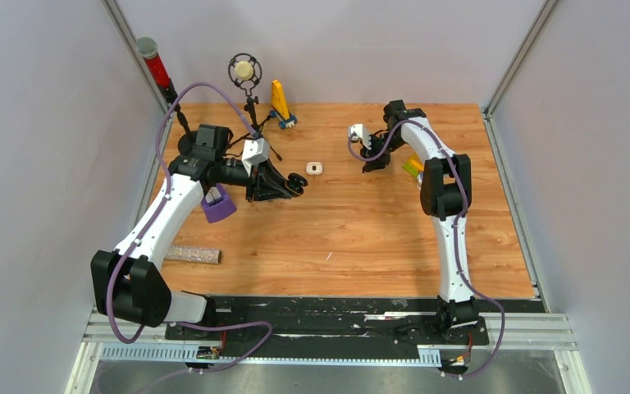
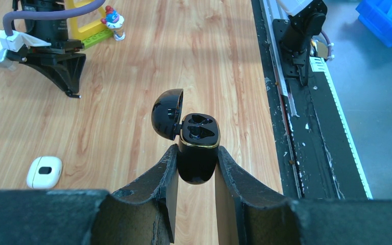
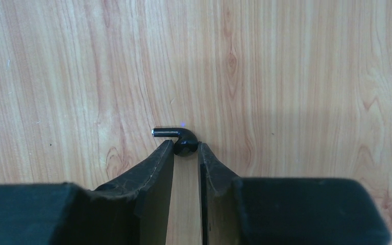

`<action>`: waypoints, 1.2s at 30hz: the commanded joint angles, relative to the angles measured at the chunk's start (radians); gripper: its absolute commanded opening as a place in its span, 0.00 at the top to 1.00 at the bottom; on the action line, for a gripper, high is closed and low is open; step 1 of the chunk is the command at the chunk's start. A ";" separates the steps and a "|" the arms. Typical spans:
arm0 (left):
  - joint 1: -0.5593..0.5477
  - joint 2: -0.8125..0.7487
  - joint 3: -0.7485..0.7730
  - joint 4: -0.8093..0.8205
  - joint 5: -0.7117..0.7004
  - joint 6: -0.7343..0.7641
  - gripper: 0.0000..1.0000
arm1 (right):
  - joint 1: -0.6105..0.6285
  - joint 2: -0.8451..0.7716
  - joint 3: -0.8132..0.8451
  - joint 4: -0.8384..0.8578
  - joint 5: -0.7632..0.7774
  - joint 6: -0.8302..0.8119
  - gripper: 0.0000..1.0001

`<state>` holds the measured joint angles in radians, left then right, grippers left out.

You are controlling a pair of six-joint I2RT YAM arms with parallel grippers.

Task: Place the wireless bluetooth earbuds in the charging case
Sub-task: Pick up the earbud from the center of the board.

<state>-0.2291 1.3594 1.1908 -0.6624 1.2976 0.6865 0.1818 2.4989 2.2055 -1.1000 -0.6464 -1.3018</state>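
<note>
My left gripper point(image 2: 196, 149) is shut on a glossy black charging case point(image 2: 198, 164), held above the table. Its lid point(image 2: 166, 113) is swung open to the left, and the two sockets inside look dark. In the top view this gripper point(image 1: 295, 183) sits left of centre. A black earbud point(image 3: 181, 139) lies on the wood with its stem pointing left. My right gripper point(image 3: 186, 148) is shut on its round head at the fingertips. From above, the right gripper point(image 1: 373, 165) points down at the far middle of the table. A white case point(image 1: 314, 168) lies between the two grippers.
A purple block point(image 1: 217, 203) and a glittery tube point(image 1: 193, 254) lie by the left arm. A microphone stand point(image 1: 244, 72), a yellow toy point(image 1: 280, 100) and a red-topped post point(image 1: 154, 61) stand at the back. A yellow-green item point(image 1: 413, 167) sits beside the right arm.
</note>
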 commanded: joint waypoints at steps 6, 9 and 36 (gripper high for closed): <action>-0.006 0.003 0.047 0.002 0.025 0.009 1.00 | 0.004 -0.049 -0.018 0.011 -0.036 -0.049 0.78; -0.006 0.003 0.048 0.002 0.019 0.006 1.00 | 0.004 -0.067 -0.020 0.017 -0.045 -0.046 0.81; -0.084 0.086 -0.061 0.461 -0.198 -0.477 1.00 | 0.048 -0.670 -0.431 0.503 0.176 0.432 0.81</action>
<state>-0.2859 1.4097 1.1316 -0.3458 1.1778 0.3611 0.1967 1.9839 1.8385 -0.7815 -0.5739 -1.0065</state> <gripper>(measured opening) 0.349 0.218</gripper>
